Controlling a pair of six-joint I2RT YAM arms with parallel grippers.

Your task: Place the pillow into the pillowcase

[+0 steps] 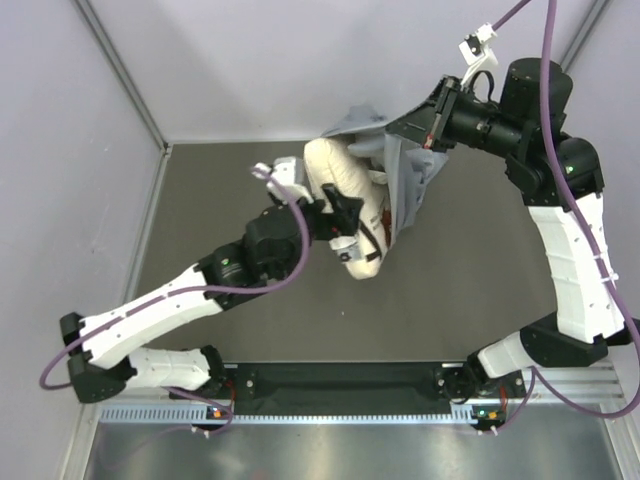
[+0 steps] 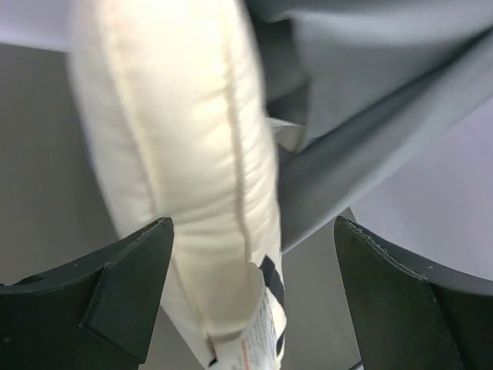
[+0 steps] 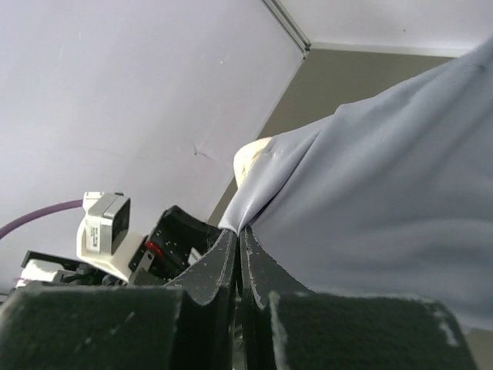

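Observation:
The cream pillow (image 1: 335,172) stands tilted at the table's middle back, its upper part bare, with the grey-blue pillowcase (image 1: 410,170) behind it and to its right. My right gripper (image 1: 432,128) is shut on an edge of the pillowcase (image 3: 385,185) and holds it up off the table; its jaws (image 3: 239,230) pinch a fold, with a bit of pillow (image 3: 250,154) showing beyond. My left gripper (image 1: 345,215) is open at the pillow's lower end. In the left wrist view the pillow (image 2: 185,139) and its white tag (image 2: 258,339) lie between the spread jaws (image 2: 254,225), close to the left finger (image 2: 131,285), with the pillowcase (image 2: 370,100) to the right.
The dark grey table top (image 1: 200,220) is enclosed by pale walls with metal posts (image 1: 120,70) at the back corners. The left arm's wrist camera (image 3: 104,227) shows close to the right gripper. Purple cables (image 1: 290,260) hang off both arms.

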